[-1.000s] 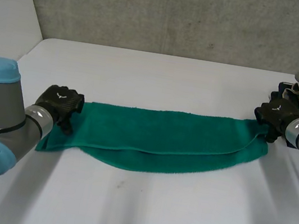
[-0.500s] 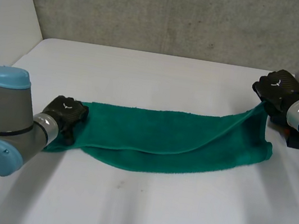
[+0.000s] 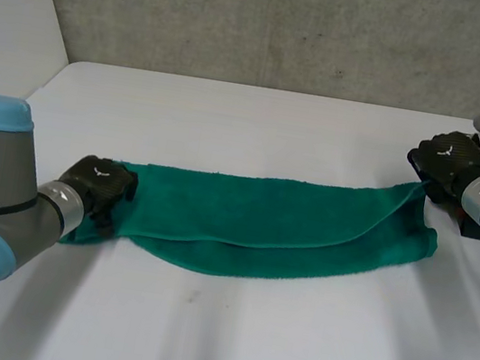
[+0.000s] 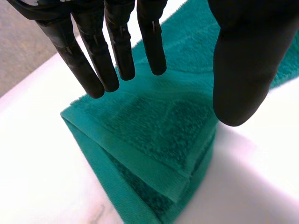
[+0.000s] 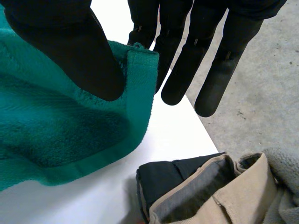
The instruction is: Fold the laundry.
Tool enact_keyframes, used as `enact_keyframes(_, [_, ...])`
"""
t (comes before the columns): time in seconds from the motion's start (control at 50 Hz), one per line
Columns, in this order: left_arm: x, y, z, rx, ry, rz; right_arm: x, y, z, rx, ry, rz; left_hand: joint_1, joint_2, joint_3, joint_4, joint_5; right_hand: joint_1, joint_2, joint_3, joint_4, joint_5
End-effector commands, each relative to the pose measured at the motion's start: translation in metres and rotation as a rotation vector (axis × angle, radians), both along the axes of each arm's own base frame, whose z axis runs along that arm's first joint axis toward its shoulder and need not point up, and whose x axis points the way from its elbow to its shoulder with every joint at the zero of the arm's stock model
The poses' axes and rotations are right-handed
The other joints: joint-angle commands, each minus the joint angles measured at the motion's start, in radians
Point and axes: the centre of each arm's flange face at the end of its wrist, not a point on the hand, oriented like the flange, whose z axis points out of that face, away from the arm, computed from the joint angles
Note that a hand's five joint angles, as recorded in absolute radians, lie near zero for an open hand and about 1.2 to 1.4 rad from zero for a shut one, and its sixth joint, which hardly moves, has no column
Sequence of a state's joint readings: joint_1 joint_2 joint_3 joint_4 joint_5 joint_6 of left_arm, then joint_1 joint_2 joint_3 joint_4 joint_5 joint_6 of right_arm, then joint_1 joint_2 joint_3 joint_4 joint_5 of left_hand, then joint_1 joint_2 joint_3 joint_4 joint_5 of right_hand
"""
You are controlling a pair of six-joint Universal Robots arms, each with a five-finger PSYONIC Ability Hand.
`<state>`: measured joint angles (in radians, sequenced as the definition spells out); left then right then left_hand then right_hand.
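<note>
Main change here: the right hand [image 3: 447, 158] has dropped back a bit from half a second ago, when it had the right end of the long teal terry-cloth towel [image 3: 260, 224] hauled well up off the white bench [image 3: 223, 342]. Now that end sags closer to the surface, though the corner is still raised. The hand is grasping the far right corner, thumb pressed on top of the hem and straight fingers behind it. The left hand [image 3: 100, 184] has barely shifted. It sits over the towel's left end, released, with fingers and thumb straight above the corner and holding nothing. The towel itself runs left to right across the middle of the bench, already doubled lengthwise, and the top layer stops short of the near edge. My guess is the lengthwise fold is done and the right end is about to be carried over toward the left, but with the left end not pinned the whole thing could slide. I can't tell if the right hand has both layers or just the top one, since the thumb covers that spot. It's also unclear if the left fingertips actually touch the cloth. The pile of grey, beige and dark clothes [image 5: 210, 191] just right of the right hand is cut off, so no idea what's in it.
</note>
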<state>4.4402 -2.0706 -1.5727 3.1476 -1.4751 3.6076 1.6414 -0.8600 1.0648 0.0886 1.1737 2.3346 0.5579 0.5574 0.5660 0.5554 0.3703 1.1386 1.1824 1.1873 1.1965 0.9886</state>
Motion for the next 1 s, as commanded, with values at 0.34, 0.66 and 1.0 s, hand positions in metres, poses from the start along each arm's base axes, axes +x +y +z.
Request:
enact_keyframes(0.34, [-0.021, -0.086, 0.027, -0.297, 0.044, 0.001, 0.015, -0.023, 0.018, -0.153, -0.074, 0.003, 0.838, 0.839, 0.83, 0.841, 0.851, 0.258, 0.214, 0.209, 0.2, 0.233])
enact_keyframes(0.66, [-0.008, -0.133, 0.279, -1.184, 0.559, 0.186, 0.008, -0.048, 0.226, -0.903, -0.709, -0.204, 0.838, 0.839, 0.83, 0.841, 0.851, 0.258, 0.214, 0.209, 0.2, 0.233])
enact_keyframes(1.0, [-0.006, -0.097, 0.049, -0.511, 0.33, 0.083, 0.04, -0.01, 0.05, -0.155, -0.461, -0.075, 0.838, 0.839, 0.83, 0.841, 0.851, 0.258, 0.214, 0.209, 0.2, 0.233])
